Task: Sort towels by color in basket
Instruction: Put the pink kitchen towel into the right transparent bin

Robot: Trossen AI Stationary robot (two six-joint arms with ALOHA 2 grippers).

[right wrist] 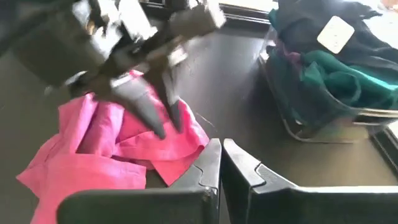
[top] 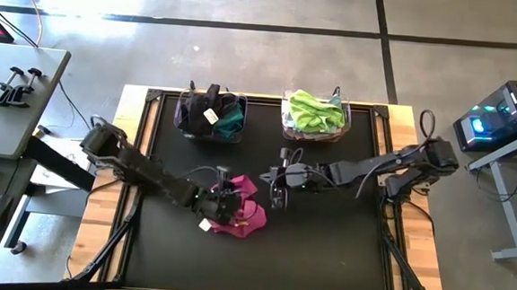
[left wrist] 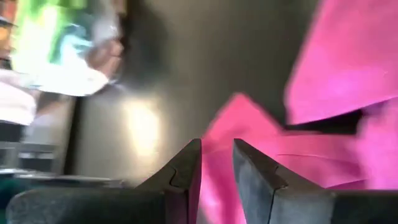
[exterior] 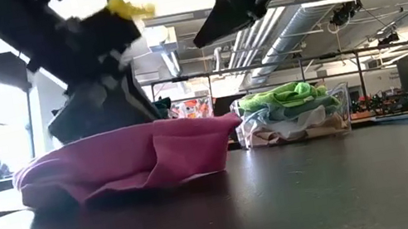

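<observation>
My left hand (top: 222, 195) sits on the pink towel (top: 241, 214), fingers narrow; I should pinch one fold firmly. My right hand (top: 279, 184), shut and empty, waits beside the towel.

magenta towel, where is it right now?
In the high view the magenta towel lies on the table's middle, in front of both baskets, with the left gripper on it.
</observation>
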